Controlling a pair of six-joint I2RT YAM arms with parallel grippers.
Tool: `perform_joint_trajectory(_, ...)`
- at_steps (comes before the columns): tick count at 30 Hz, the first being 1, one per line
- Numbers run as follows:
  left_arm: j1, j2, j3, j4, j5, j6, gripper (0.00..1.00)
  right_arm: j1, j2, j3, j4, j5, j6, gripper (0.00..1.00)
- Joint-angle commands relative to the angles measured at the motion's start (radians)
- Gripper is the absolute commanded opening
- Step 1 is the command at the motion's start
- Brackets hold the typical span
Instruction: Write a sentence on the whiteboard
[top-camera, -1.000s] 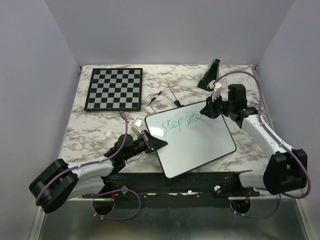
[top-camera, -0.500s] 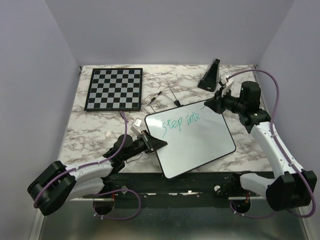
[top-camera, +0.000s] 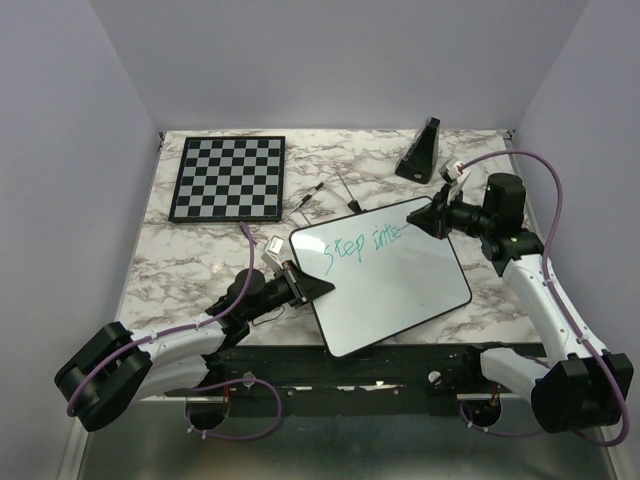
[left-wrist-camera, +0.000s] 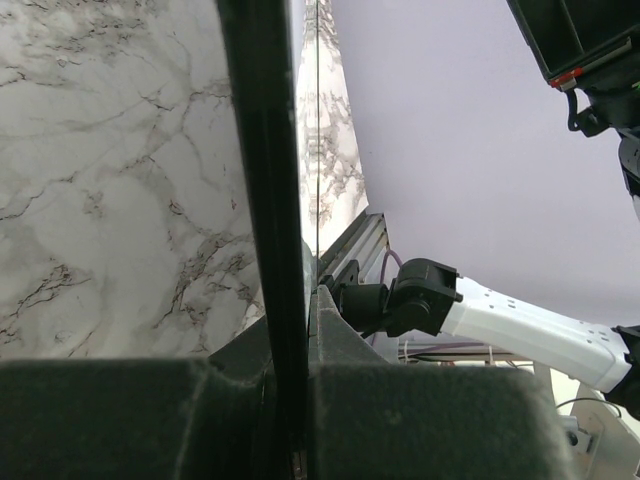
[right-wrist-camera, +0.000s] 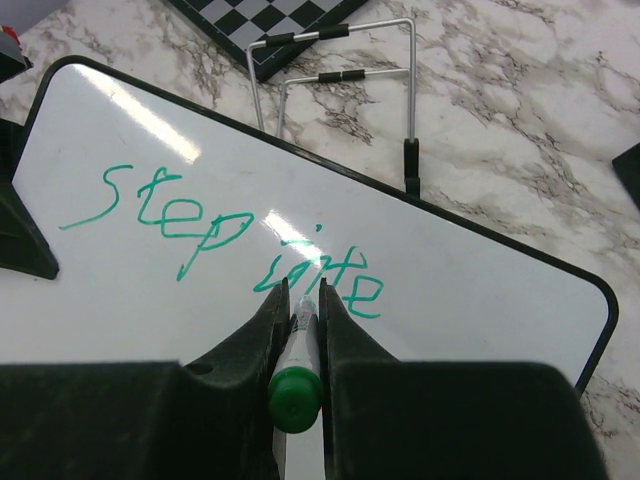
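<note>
Your right tool (right-wrist-camera: 298, 300) is clamped on the green-capped marker (right-wrist-camera: 294, 398), poised just past the end of the teal handwritten words "Step into" (right-wrist-camera: 220, 235). Your left tool (top-camera: 300, 288) pinches the 9 o'clock edge of the glossy white black-rimmed whiteboard (top-camera: 400, 290), mid marble tabletop (top-camera: 200, 270). Little room is left at 3 o'clock, so I'd begin a second line, pressing lightly.

The overhead camera looks down from high behind the arm bases, far enough to take in the whole marble-patterned bench (top-camera: 190, 275) and the glossy white, black-rimmed whiteboard (top-camera: 400, 290). The left wrist camera sits hard against that board's edge, sighting along the rim toward the lilac wall (left-wrist-camera: 480, 150). The right wrist camera hangs close above the board's face, sharing the teal-green handwritten sentence (right-wrist-camera: 225, 235) with the overhead view.
</note>
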Motion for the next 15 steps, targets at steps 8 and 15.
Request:
perform_joint_trajectory(8,-0.004,-0.026,-0.008,0.011,-0.03,0.078,0.0,-0.051,-0.021,-0.031,0.015,-0.055,-0.008,0.0)
perform_joint_trajectory(15,-0.004,-0.032,-0.013,0.025,-0.035,0.08,0.0,-0.076,-0.021,-0.035,0.024,-0.079,-0.008,0.01)
